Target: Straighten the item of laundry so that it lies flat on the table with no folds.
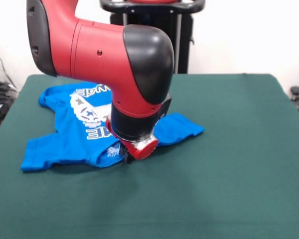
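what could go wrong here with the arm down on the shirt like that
The claw sits at the blue T-shirt's near edge, mostly hidden under the red wrist, so its grip cannot be checked; a pull may slip off or catch two layers. The shirt is bunched, its print folded; dragging it could deepen the creases. It lies towards one side of the green table; pulling that way may take a sleeve over the edge.

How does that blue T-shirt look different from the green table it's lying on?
The T-shirt is bright blue with white printing; the table is plain dark green. The T-shirt is small and covers only one part of the table, which is far larger. The T-shirt lies rumpled with folds, while the table's cloth top is smooth and flat. Both look like fabric surfaces.
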